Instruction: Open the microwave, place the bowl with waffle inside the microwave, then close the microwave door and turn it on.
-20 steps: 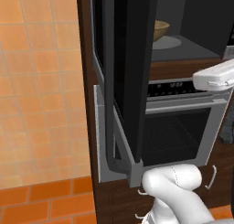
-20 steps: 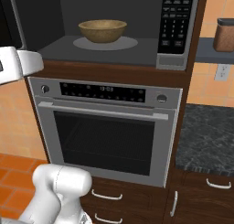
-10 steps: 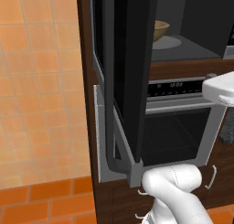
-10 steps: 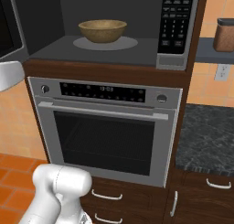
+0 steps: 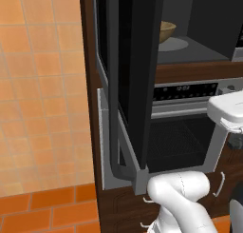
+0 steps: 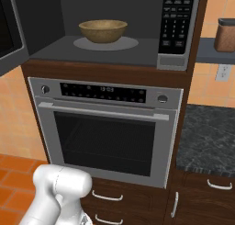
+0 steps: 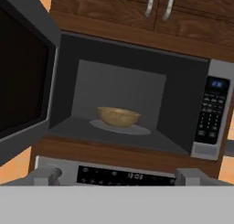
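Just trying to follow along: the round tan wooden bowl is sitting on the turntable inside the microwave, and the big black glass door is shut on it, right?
Not quite. The round tan wooden bowl does sit on the pale turntable plate inside the grey-framed microwave, but the big black glass door is swung wide open to the left, not shut. The hand view shows this best.

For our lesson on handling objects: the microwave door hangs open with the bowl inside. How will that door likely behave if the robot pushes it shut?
The microwave door looks like a rigid glass-and-metal panel, so it should swing as one piece without flexing. It is hinged on the left of the microwave, so a push near its free edge probably turns it most easily. The bowl sits well back, likely clear of it.
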